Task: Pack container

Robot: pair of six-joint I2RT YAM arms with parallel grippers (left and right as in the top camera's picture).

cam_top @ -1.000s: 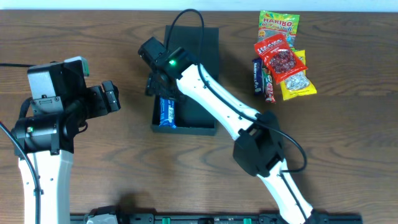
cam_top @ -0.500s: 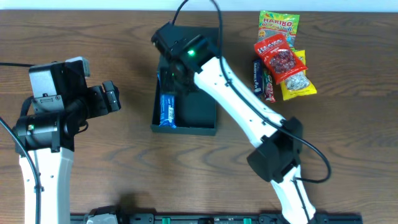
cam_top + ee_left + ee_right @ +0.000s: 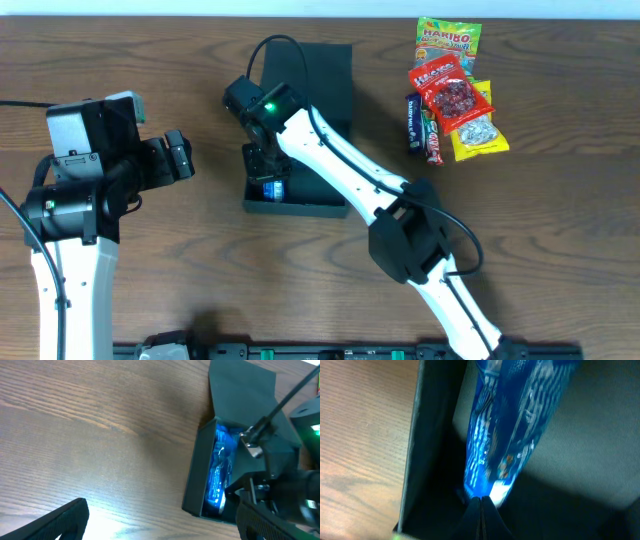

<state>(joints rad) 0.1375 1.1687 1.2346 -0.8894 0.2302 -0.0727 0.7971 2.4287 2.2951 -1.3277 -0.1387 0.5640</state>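
The container (image 3: 300,208) is a shallow black box on the table, its flap lid (image 3: 320,65) folded open at the back. A blue snack packet (image 3: 272,188) lies along its left wall. My right gripper (image 3: 268,168) reaches down inside the box over that packet. In the right wrist view its fingers (image 3: 481,505) are shut together, tips at the packet's (image 3: 512,425) near white end beside the box wall (image 3: 432,435), nothing visibly between them. My left gripper (image 3: 180,157) hovers open left of the box, well apart from it. Its view shows the box wall (image 3: 197,475) and packet (image 3: 222,467).
A pile of snacks lies at the back right: a Haribo bag (image 3: 448,38), a red packet (image 3: 452,95), a yellow packet (image 3: 480,135) and dark bars (image 3: 418,125). The right arm (image 3: 350,175) crosses over the box's right half.
My right gripper has shut and swung from the box's back toward its front left corner, over the blue packet. The left arm has not moved.
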